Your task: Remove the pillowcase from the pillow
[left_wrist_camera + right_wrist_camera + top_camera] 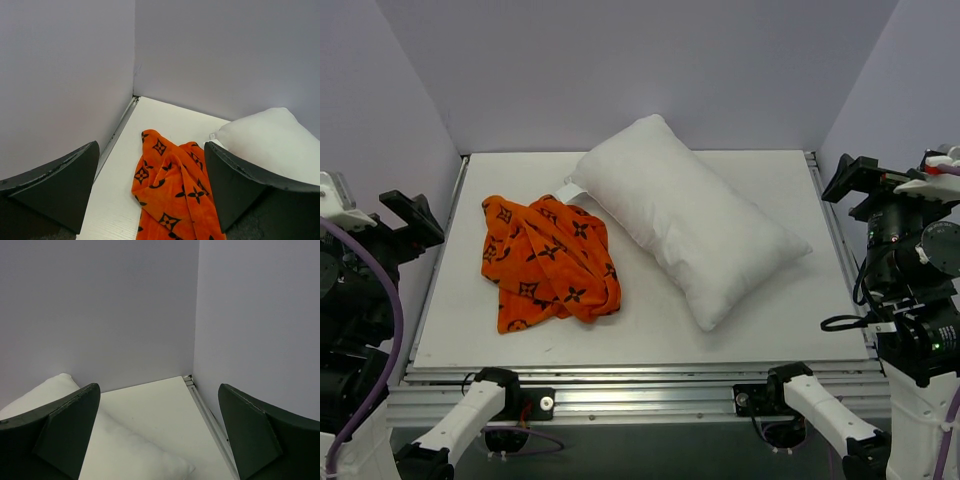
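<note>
The orange pillowcase [550, 262] with black motifs lies crumpled on the left of the table, fully off the pillow. It also shows in the left wrist view [172, 195]. The plain white pillow [690, 215] lies bare, diagonally across the middle and right, its small tag [570, 190] by the pillowcase. It also shows in the left wrist view [270, 137] and the right wrist view [125, 450]. My left gripper [413, 218] [151, 160] is open and empty, held above the table's left edge. My right gripper [860, 178] [159, 395] is open and empty, above the right edge.
The white table [770, 320] is boxed by lavender walls [620, 60] at the back and on both sides. An aluminium rail [640, 385] runs along the near edge, with the arm bases below it. Metal edging [210, 415] lines the right side.
</note>
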`<state>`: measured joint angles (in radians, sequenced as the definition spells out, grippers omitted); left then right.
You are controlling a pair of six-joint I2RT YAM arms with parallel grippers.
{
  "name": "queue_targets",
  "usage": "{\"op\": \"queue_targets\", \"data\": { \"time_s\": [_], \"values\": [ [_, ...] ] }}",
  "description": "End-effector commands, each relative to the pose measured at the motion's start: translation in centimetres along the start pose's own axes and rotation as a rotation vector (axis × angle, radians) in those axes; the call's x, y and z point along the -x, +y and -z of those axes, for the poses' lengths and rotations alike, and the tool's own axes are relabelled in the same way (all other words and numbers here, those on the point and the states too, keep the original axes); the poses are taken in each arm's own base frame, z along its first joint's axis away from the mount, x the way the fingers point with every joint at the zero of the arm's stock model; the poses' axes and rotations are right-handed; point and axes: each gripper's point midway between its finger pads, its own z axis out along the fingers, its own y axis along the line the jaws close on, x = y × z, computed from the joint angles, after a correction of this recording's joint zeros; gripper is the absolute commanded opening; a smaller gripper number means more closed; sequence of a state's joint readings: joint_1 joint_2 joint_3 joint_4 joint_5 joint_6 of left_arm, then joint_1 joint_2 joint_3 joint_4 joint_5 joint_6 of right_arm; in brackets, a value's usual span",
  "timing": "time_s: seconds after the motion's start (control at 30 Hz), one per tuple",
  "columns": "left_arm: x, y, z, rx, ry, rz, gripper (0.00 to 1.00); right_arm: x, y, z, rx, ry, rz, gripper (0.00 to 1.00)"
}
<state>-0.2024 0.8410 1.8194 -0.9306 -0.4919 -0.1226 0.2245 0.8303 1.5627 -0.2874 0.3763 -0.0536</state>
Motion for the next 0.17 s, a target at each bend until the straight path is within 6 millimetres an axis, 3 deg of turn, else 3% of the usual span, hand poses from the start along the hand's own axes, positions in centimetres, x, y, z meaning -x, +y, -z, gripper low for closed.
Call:
{"op": "queue_targets", "data": {
  "time_s": [0.0,0.13],
  "values": [
    [0.51,-0.89,-0.74,-0.025,-0.018,0.015,0.94,1.08,0.44,-0.70,0.004,-0.043,-0.014,1.00],
    [0.65,-0.93,-0.68,-0.028,-0.021,0.016,0.94,0.95,0.22,-0.73,-0.009,-0.038,-0.010,1.00]
  ]
}}
